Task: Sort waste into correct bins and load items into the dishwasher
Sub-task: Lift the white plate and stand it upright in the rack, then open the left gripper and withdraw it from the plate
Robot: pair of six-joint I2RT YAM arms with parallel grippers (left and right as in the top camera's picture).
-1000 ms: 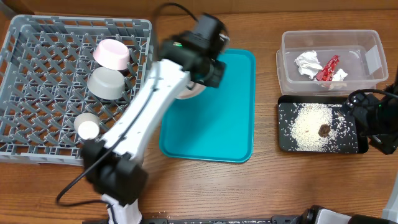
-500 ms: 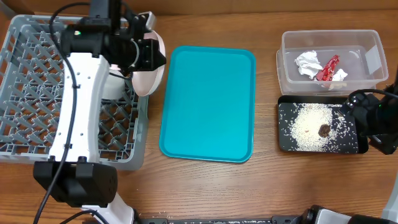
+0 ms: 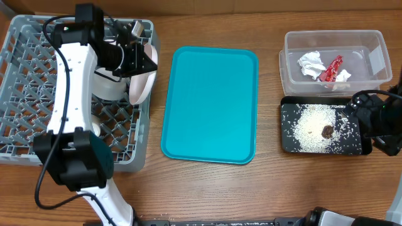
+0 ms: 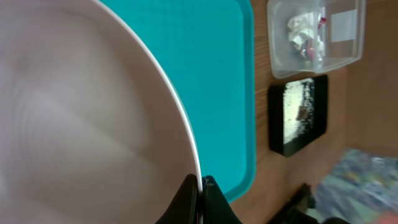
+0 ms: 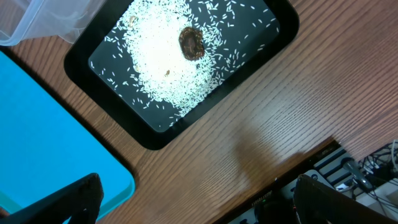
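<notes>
My left gripper (image 3: pixel 133 55) is shut on the rim of the large white plate (image 3: pixel 141 86), held on edge over the right side of the grey dish rack (image 3: pixel 38 107). The left wrist view shows the plate (image 4: pixel 81 118) filling the left half of the frame, its rim pinched between the fingers (image 4: pixel 200 186). A white bowl (image 3: pixel 107 85) sits in the rack, partly hidden by the arm. The clear tub (image 3: pixel 333 59) holds white tissue (image 3: pixel 311 64) and a red wrapper (image 3: pixel 331 68). The black tray (image 3: pixel 321 129) holds rice grains and a brown lump (image 3: pixel 327 131). My right gripper (image 5: pixel 193 199) is open beside the black tray (image 5: pixel 180 68).
A teal serving tray (image 3: pixel 210 103) lies in the middle, between the rack and the bins. The table's front edge and cables show in the right wrist view (image 5: pixel 348 174).
My left arm has carried the plate from over the teal tray leftward to the rack's right side, and holds it on edge. The right arm has not moved.
</notes>
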